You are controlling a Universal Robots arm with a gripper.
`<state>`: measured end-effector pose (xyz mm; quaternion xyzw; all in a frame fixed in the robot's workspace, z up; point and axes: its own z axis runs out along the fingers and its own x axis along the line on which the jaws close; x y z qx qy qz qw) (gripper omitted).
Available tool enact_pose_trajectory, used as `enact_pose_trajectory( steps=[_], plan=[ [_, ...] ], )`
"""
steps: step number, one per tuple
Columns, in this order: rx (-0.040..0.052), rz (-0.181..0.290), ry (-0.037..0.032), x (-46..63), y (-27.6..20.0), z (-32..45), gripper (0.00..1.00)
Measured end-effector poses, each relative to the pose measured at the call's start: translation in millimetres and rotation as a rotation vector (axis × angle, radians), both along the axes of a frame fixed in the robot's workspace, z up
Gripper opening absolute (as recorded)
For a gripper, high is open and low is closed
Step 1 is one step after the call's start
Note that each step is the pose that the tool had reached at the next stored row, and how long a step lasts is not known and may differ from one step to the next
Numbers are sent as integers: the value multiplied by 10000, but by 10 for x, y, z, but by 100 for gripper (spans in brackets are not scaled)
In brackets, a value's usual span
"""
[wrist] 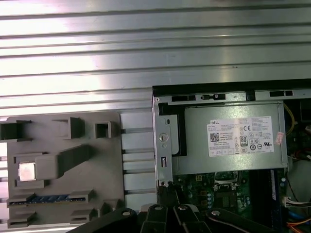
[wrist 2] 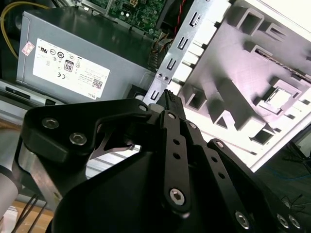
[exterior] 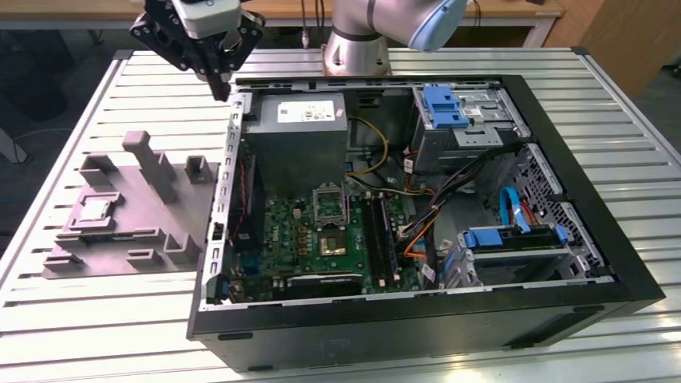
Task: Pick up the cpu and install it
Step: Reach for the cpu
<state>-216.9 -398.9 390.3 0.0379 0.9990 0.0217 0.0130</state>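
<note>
In the exterior view the pincer (exterior: 220, 86) hangs over the far corner of the open computer case (exterior: 596, 239), its two fingers drawn together to a single point with nothing between them. The cpu (exterior: 94, 210) lies flat in a pocket of the grey holder tray (exterior: 127, 235) on the slatted bench (exterior: 107, 319), well apart from the pincer, off to the exterior view's left of it and nearer the camera. The green circuit board (exterior: 303, 239) sits inside the case on the pincer's other side. In the second wrist view the pincer (wrist 2: 168, 98) again shows closed and empty, its tip just over the case's perforated metal edge. The power supply (wrist 2: 73, 53) is to one side and the tray (wrist 2: 228, 68) to the other, where the cpu (wrist 2: 279, 99) shines pale in its recess. In the first wrist view the pincer (wrist: 167, 190) is beside the power supply (wrist: 228, 145), and the cpu (wrist: 26, 171) rests at the far end of the tray (wrist: 58, 141) from it. The reach for the chip looks barely begun. To do it well, I judge the fingers should spread before descending, the tip should clear the case edge and the tray's raised posts, and the grip should take the chip squarely by opposite edges, kept level.
</note>
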Motion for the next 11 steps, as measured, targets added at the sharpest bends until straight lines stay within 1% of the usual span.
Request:
enact_pose_trajectory(
  steps=[11],
  plan=[
    [1,0,-1,-23,0,-2,11]
  ],
)
